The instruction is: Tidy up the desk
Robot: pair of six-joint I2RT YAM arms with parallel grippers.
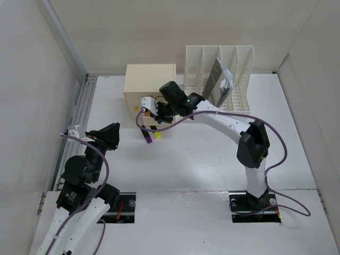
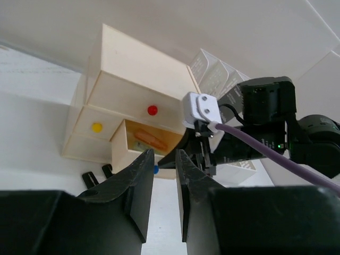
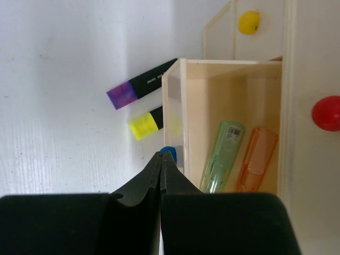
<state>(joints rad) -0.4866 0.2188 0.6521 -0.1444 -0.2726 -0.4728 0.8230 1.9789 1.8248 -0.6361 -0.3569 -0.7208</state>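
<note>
Drawer open, upper centre of white bench, likely awaiting two highlighters lying beside it; right jaws closed at its blue knob; left jaws slightly apart, empty, lower left.

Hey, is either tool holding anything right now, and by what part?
Nothing is clearly held. The right tool is shut, its tips at the blue knob but not visibly around it. The left tool is empty, jaws slightly apart.

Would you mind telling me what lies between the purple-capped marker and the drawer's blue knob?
The yellow-capped marker lies between them on the desk, clearest in the right wrist view.
</note>
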